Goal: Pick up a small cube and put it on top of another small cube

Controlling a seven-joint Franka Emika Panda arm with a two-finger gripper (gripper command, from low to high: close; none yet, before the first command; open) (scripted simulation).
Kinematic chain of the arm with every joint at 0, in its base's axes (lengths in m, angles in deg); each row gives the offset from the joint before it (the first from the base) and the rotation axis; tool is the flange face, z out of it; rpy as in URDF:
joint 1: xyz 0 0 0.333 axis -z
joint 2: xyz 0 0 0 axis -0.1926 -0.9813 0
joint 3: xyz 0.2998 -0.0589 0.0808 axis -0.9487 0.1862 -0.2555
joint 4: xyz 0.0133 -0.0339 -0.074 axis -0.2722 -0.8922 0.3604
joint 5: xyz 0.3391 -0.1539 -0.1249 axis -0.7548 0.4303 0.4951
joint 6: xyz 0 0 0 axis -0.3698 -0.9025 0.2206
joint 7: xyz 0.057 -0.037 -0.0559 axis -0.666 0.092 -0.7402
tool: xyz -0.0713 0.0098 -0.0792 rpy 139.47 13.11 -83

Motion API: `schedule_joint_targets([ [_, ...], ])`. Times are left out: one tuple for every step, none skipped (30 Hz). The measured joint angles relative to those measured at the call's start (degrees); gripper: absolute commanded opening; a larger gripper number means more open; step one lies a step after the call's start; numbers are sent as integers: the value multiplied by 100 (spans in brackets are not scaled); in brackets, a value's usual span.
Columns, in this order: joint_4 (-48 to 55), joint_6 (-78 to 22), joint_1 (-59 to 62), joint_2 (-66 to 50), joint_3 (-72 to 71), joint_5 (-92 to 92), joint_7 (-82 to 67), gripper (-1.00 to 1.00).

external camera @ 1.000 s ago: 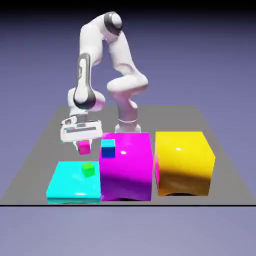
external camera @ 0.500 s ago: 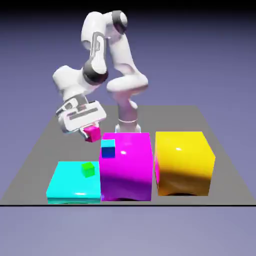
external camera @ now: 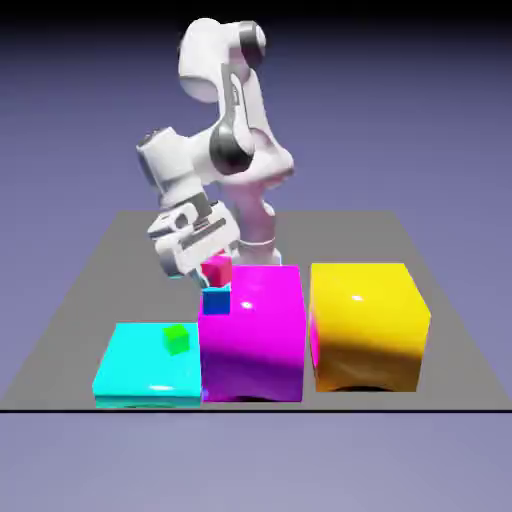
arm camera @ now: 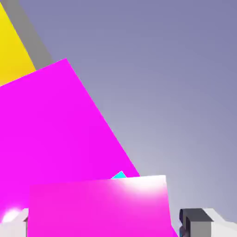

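— Claw state? Location of load?
— Gripper (external camera: 208, 270) clamped on pink cube (external camera: 217, 270), frame centre, tilted, directly above blue cube (external camera: 215, 300).
— Reason for hold?
— Apparently lining up for stacking; not yet released.

arm (external camera: 235, 120): glossy white rounded shells — fat tubular links | joints: dark grey rings and round caps between the links | base: white column with a pale band near its foot | tool (external camera: 205, 262): white boxy body with dark slots across its face | fingertips (arm camera: 194, 221): small, grey — blocky, with white edges
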Motion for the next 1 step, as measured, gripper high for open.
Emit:
schedule_joint_targets([
  [111,-249,186,205,-159,237,194,100],
])
